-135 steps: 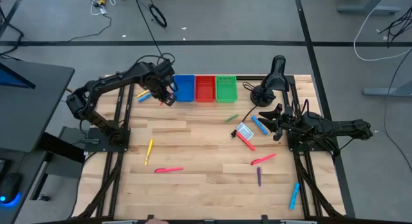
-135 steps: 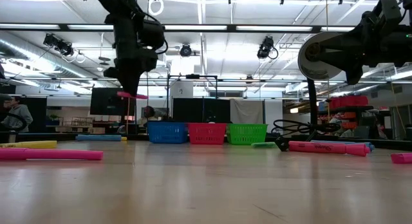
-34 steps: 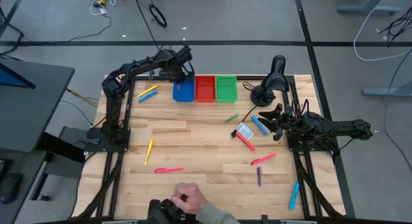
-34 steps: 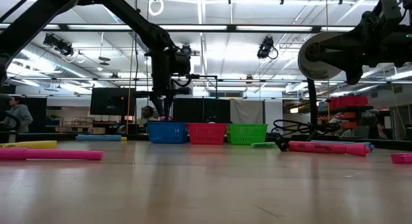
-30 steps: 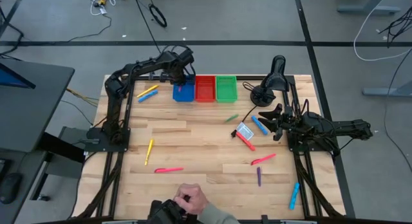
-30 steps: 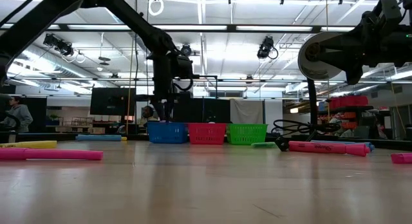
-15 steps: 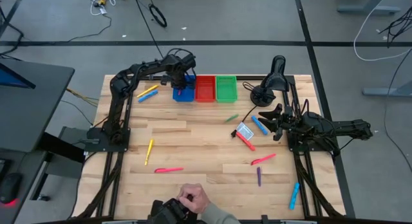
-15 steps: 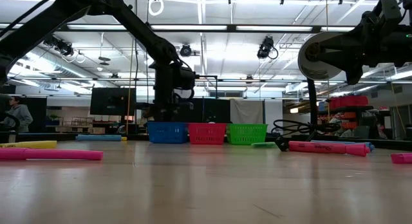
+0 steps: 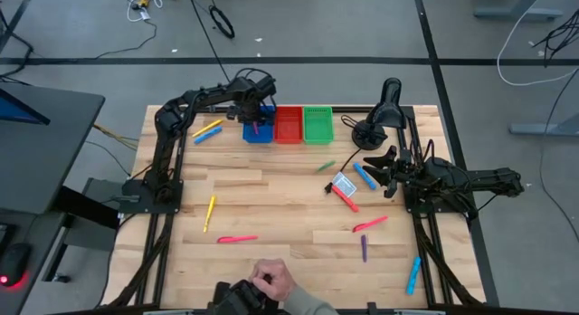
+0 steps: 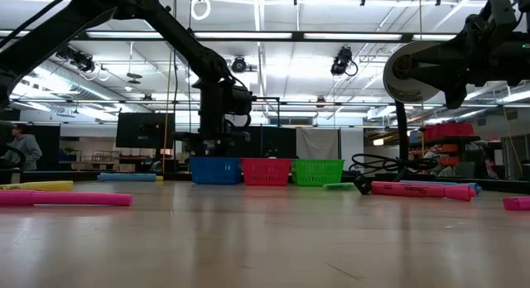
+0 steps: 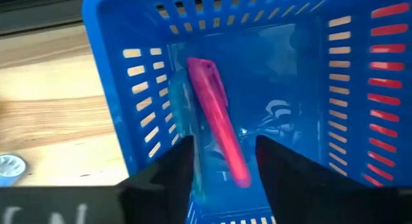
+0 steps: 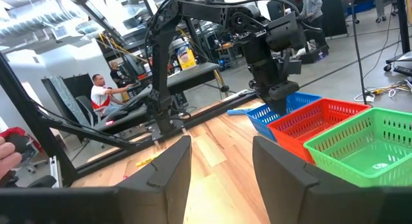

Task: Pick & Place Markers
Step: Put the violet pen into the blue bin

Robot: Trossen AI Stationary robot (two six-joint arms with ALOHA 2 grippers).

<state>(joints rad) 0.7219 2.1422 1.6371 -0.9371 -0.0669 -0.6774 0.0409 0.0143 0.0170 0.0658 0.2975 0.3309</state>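
Wrist view: pink marker (image 11: 217,121) (in blue bin (image 11: 309,89)).

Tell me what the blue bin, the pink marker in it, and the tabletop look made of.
Blue bin: likely molded plastic, glossy, with slotted walls. Pink marker: seemingly smooth plastic with a slight sheen. Tabletop: wood, judging by joined pale planks with visible grain, satin finish.

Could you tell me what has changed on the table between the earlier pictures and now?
The left gripper carried a pink marker from beside the blue bin to over it, opened, and the marker now lies inside. The right gripper and the scattered markers stayed put.
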